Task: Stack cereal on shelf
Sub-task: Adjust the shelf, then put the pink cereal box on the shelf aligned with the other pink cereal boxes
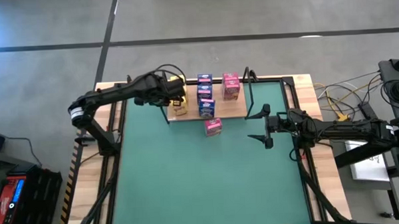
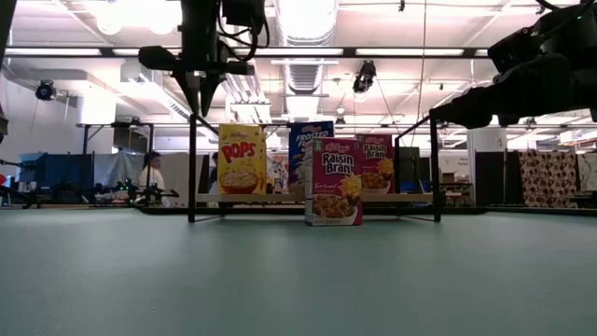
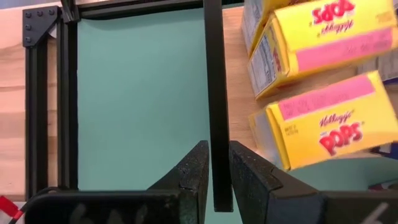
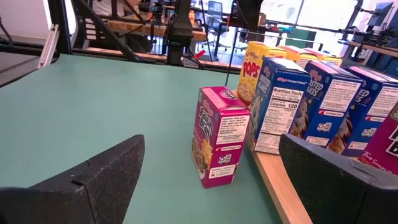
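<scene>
The shelf (image 1: 221, 114) is a light wood board with black wire uprights, lying at the far side of the green mat. On it stand yellow Pops boxes (image 3: 323, 121), blue boxes (image 1: 205, 96) and two pink Raisin Bran boxes (image 1: 230, 87). Another pink box (image 4: 216, 137) stands upright on the mat just in front of the board. My left gripper (image 3: 219, 177) hangs over the shelf's left end, pointing steeply down, shut on the black upright there. My right gripper (image 1: 261, 126) waits open and level at the mat's right side, facing the pink box. My left gripper has the black bar of the shelf's left upright (image 3: 219, 134) between its two fingers, coming at it from above and slanting down. The bar runs along the fingers, and its end shows far back between them. The shelf stays on the table.
Black frame rails (image 3: 37, 93) run along the table's left edge beside the mat. The near half of the green mat (image 1: 209, 185) is open room. Cables and equipment (image 1: 349, 103) lie beyond the table's right edge. A person (image 2: 149, 173) shows far off in the room.
</scene>
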Controlling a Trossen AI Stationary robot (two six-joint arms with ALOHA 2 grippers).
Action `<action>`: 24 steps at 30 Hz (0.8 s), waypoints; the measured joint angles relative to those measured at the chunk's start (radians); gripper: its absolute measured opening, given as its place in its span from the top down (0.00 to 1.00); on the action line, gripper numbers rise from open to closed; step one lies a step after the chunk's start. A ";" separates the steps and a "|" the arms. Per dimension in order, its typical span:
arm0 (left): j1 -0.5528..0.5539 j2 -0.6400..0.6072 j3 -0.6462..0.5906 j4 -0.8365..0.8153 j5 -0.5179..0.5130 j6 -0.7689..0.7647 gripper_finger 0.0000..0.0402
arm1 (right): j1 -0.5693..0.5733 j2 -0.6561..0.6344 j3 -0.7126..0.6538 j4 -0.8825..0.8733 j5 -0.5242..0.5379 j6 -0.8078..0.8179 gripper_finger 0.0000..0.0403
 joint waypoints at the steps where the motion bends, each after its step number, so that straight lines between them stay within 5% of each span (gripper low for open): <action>1: 0.000 -0.003 0.000 0.005 0.000 0.001 0.89 | 0.000 0.000 0.000 0.000 0.000 0.000 0.10; 11: 0.000 -0.031 0.000 0.029 0.008 0.081 0.87 | 0.000 0.000 0.000 0.000 0.000 0.000 0.10; 24: -0.097 -0.120 0.000 0.016 -0.002 0.075 0.66 | 0.000 0.000 0.000 0.000 0.000 0.000 0.10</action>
